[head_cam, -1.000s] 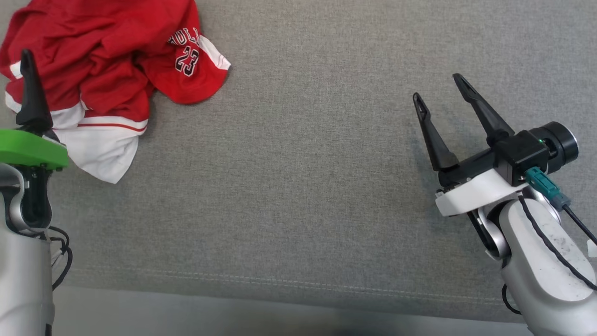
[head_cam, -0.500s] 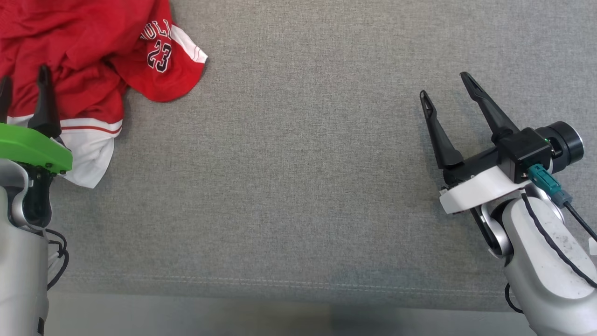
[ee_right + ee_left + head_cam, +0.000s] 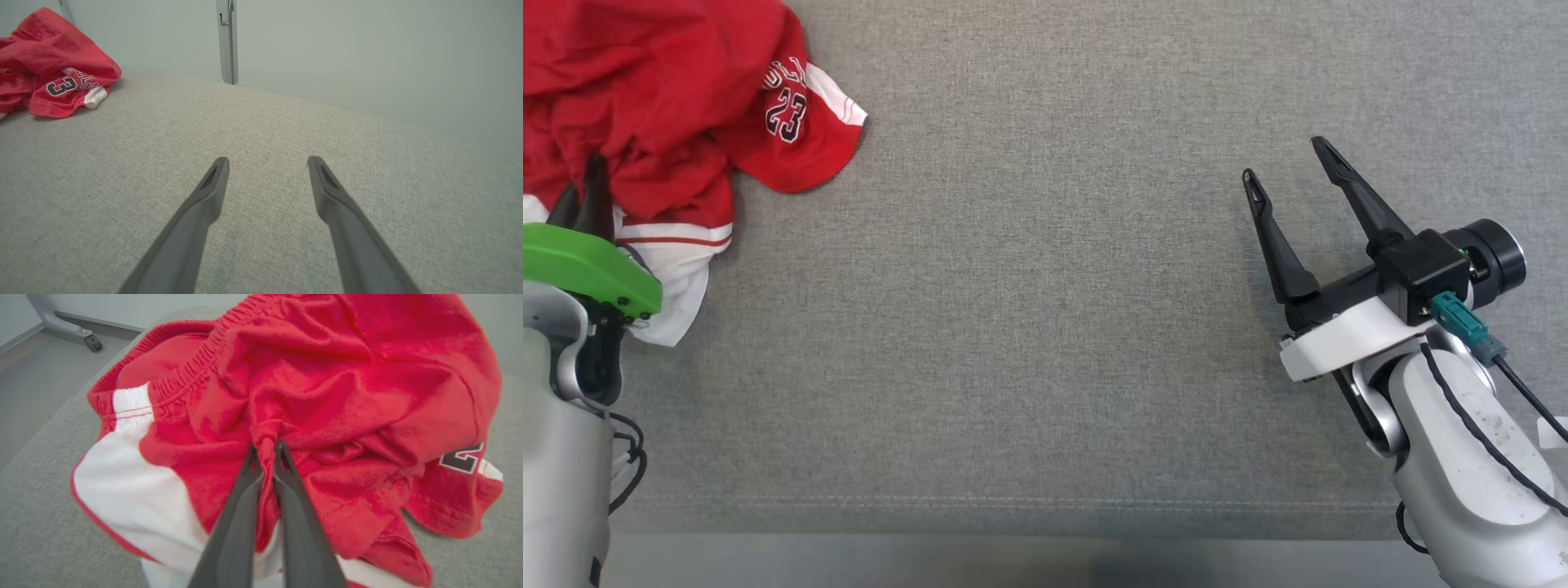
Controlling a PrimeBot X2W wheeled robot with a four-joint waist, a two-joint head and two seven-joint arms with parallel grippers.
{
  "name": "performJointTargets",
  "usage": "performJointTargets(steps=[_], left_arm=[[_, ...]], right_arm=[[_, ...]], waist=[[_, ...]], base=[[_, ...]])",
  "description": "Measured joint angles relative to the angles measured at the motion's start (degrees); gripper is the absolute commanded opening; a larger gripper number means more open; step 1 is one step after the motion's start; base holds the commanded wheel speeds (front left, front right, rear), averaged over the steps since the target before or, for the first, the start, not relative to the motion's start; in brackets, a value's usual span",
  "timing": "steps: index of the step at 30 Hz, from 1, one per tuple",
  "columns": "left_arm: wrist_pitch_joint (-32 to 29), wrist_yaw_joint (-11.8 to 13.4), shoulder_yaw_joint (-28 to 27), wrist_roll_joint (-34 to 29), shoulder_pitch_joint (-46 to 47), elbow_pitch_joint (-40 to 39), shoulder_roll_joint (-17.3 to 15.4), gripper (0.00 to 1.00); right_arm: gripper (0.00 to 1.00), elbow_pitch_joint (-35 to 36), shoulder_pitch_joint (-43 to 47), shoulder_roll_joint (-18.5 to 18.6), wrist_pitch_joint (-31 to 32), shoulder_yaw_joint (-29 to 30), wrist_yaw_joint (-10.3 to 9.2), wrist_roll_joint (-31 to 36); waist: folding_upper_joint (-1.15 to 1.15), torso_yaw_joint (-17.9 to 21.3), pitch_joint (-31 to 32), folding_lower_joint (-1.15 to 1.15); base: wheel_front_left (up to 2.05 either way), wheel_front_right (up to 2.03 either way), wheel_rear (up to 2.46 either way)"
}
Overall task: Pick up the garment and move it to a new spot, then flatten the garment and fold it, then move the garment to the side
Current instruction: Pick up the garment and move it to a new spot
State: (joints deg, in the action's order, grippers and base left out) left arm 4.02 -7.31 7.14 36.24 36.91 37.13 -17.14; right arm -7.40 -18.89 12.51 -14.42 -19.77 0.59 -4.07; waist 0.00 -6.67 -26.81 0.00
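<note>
The garment (image 3: 662, 90) is a crumpled pair of red shorts with white panels and a "23" print, heaped at the far left of the grey surface. It also shows in the left wrist view (image 3: 347, 388) and far off in the right wrist view (image 3: 53, 81). My left gripper (image 3: 584, 184) is shut on a pinched fold of the red cloth, its fingertips (image 3: 265, 447) pressed together around it. My right gripper (image 3: 1282, 163) stands open above bare fabric at the right, far from the garment, with nothing between its fingers (image 3: 212, 183).
The grey cushioned surface (image 3: 1029, 286) has a stitched seam along its near edge, with a paler floor strip below it. A metal post (image 3: 226, 41) rises against the wall behind. A wheeled grey stand leg (image 3: 61, 324) rests on the floor off the surface's left side.
My left gripper has shut on a fold of the garment, whose cloth has bunched up around it. The head camera has shifted, sliding the scene leftward. The right gripper stays open.
</note>
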Motion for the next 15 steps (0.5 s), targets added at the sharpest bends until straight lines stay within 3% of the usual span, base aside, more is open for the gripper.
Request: performJointTargets(steps=[3, 7, 15], left_arm=[[0.6, 0.0, 2.3, 1.5, 0.2, -1.2, 0.9, 0.00], [2.2, 0.0, 6.5, 2.8, 0.6, -4.5, 4.6, 0.00], [3.1, 0.0, 17.9, 3.4, -1.1, -10.2, 9.4, 0.00]], right_arm=[[1.00, -0.2, 0.0, -0.3, 0.0, 0.0, -0.01, 0.0], [1.00, -1.0, 0.0, -1.1, 0.0, 0.0, -0.02, -0.6], [1.00, -2.7, 0.9, -3.6, 0.0, -1.4, 0.07, -2.1]], waist=[[0.00, 0.6, 0.5, 0.00], [0.00, 1.2, 1.5, 0.00], [0.00, 2.8, 3.9, 0.00]], base=[[0.00, 0.00, 0.00], [0.00, 0.00, 0.00], [0.00, 0.00, 0.00]])
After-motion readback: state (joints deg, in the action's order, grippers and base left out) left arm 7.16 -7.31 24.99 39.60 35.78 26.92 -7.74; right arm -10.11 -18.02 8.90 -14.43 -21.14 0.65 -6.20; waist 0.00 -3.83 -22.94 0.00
